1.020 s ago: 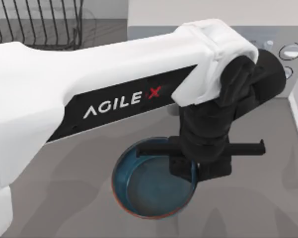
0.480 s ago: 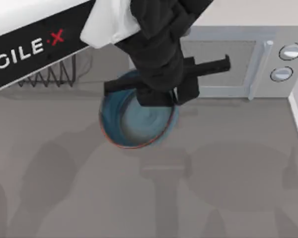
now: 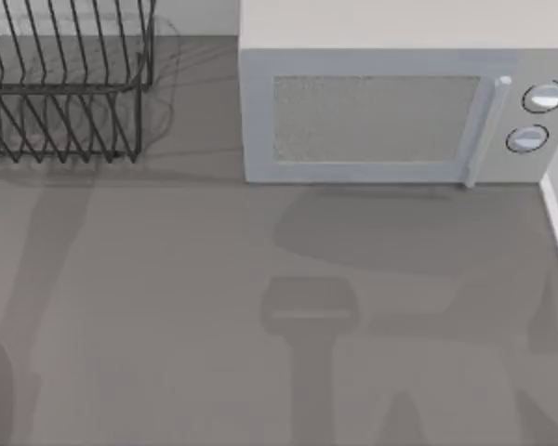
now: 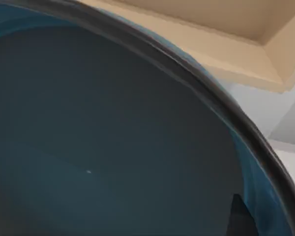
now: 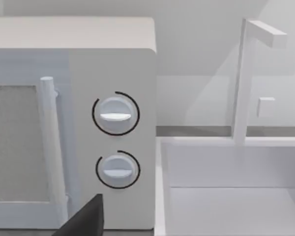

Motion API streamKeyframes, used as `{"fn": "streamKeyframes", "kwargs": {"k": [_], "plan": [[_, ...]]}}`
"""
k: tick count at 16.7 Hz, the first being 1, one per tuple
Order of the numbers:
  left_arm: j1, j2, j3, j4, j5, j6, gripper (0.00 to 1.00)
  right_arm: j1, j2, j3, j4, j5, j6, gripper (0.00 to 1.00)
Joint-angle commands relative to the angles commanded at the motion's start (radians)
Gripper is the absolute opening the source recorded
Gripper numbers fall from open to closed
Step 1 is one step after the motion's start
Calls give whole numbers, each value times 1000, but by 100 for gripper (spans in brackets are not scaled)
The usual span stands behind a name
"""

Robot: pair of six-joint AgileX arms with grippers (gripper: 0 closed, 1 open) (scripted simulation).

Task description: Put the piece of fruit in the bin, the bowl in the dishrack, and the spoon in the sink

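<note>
The right gripper (image 5: 86,220) appears as a matte black wedge, flat-faced, with one straight slanted edge rising to a blunt corner and a slightly lighter grey facet. The left gripper (image 4: 237,216) appears as a thin, dark, pointed sliver, plain-surfaced.

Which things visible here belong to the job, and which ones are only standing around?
Belonging to the job:
- bowl, close before the left wrist camera
- dishrack, at the table's back left
- sink, beside the microwave

Only standing around:
- microwave
- faucet over the sink
</note>
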Motion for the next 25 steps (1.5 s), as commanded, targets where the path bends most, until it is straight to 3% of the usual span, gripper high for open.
{"fn": "streamKeyframes", "kwargs": {"k": [3, 6, 13, 18, 25], "plan": [[159, -217, -154, 129, 52, 167, 0, 0, 0, 0, 0, 0, 0, 100], [244, -346, -268, 193, 93, 276, 0, 0, 0, 0, 0, 0, 0, 100], [270, -376, -298, 215, 103, 308, 0, 0, 0, 0, 0, 0, 0, 100], [255, -218, -309, 375, 91, 307, 0, 0, 0, 0, 0, 0, 0, 100], [205, 215, -393, 908, 45, 313, 0, 0, 0, 0, 0, 0, 0, 100]]}}
